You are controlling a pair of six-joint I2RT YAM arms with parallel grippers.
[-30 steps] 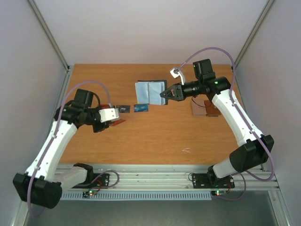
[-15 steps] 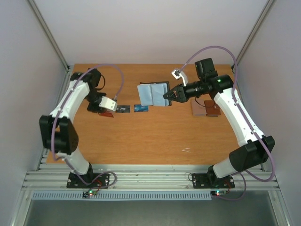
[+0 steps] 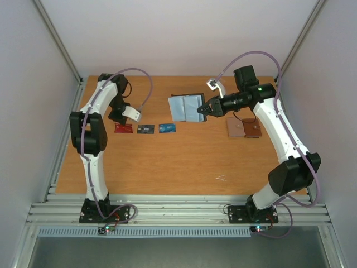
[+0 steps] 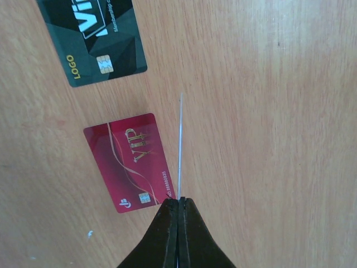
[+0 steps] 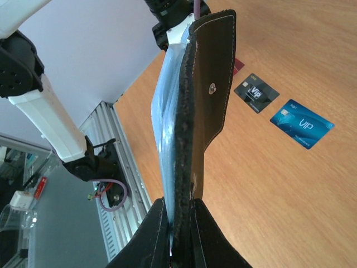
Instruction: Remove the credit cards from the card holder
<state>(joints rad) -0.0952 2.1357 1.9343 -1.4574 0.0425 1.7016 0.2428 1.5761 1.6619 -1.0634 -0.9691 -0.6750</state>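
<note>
Your left pincer (image 4: pixel 178 202) had its black tips pressed flat together. A thin pale sliver stood edge-on out of them, and you could not tell what it was. Just left of the tips lay the dark red plastic card (image 4: pixel 131 162) with gold "VIP" across it. Farther ahead to the left was the black plastic card (image 4: pixel 97 39), reading "LOGO" in yellow. Only that wrist camera made this lettering readable.

Your right pincer (image 5: pixel 177 211) was clamped on the near edge of the black folding card holder (image 5: pixel 203 95), held on edge with its pale blue pockets to the left. Beyond, right of the jaws, the bright blue card (image 5: pixel 301 124) read "VIP".

Only the overhead camera showed the holder spread open at that pincer's tip. Off to the pincer's right, nearer the bases, two wallet-like pieces, one pinkish and one brown, lay side by side on the orange wooden table (image 3: pixel 184 162).
</note>
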